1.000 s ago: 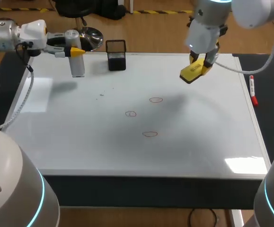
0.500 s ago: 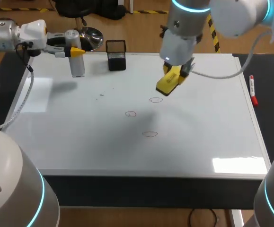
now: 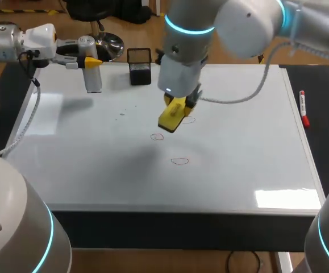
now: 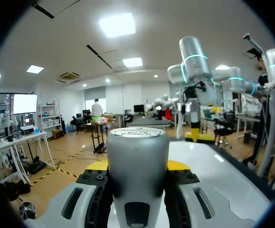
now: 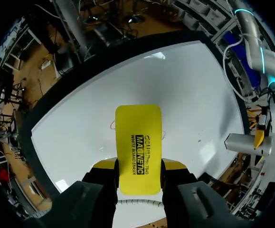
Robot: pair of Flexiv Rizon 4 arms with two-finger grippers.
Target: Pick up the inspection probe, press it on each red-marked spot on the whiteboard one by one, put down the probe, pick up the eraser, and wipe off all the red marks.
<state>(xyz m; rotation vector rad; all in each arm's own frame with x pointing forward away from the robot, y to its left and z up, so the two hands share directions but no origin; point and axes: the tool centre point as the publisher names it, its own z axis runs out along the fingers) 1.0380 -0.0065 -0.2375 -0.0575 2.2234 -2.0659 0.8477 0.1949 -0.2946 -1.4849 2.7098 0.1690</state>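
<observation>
- Right pincer (image 3: 177, 108) grips the eraser (image 3: 171, 116) by its long edges, above the whiteboard's (image 3: 238, 153) red marks (image 3: 180, 161); it looks light and rigid.
- Left pincer (image 3: 88, 60) clamps the probe (image 3: 93, 78), far left.

Head view: see most of the far red mark (image 3: 190, 120), left end covered by the eraser (image 3: 170, 116). Eraser is clear of the whiteboard (image 3: 238, 148). Cannot identify grey specks (image 3: 122, 114), too small.
Right wrist view: catch just two red strokes peeping out either side of eraser, remainder hidden beneath.
Left wrist view: lose the inspection probe (image 4: 137, 156) base past the picture edge. Glimpse left gripper (image 4: 138, 165) yellow tips only as slivers behind it.
</observation>
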